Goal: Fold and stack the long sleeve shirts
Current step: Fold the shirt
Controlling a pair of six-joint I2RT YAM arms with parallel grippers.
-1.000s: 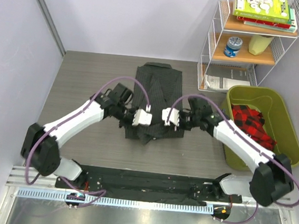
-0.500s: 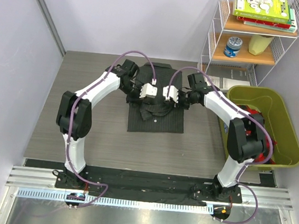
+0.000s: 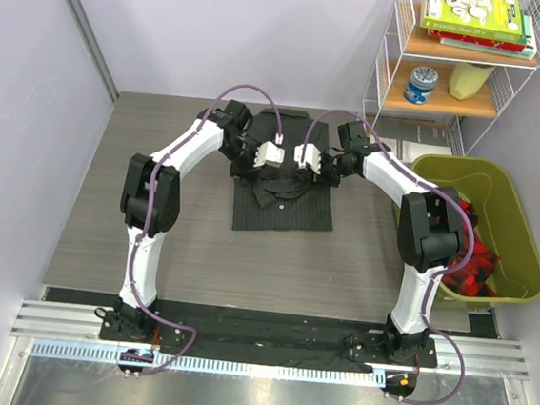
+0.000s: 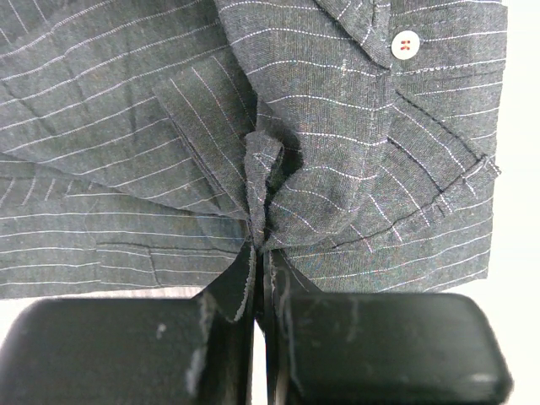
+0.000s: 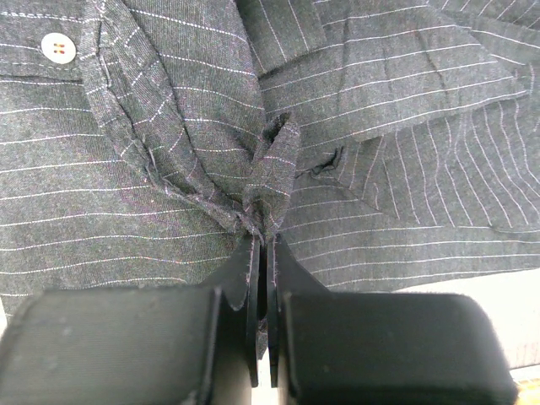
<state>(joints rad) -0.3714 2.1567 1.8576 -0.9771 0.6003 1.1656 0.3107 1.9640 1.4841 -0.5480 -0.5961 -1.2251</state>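
A long sleeve shirt [image 3: 283, 207] of dark pinstriped cloth lies in the middle of the table, partly folded. My left gripper [image 3: 277, 168] and right gripper [image 3: 301, 170] hang close together over its far half. Each is shut on a pinched ridge of the cloth. In the left wrist view the shirt [image 4: 354, 135] bunches into a peak at my left gripper [image 4: 260, 246], with a white button [image 4: 406, 43] beyond. In the right wrist view the shirt [image 5: 152, 177] gathers the same way at my right gripper [image 5: 262, 241], near a button [image 5: 57, 47].
An olive-green bin [image 3: 517, 222] at the right holds red plaid cloth [image 3: 474, 270]. Behind it a white wire shelf [image 3: 382, 79] carries books, a can and papers. Walls close in the left and far sides of the table.
Both arms have stretched away from their bases, carrying the pinched near part of the shirt over toward its far end. The shirt now looks shorter.
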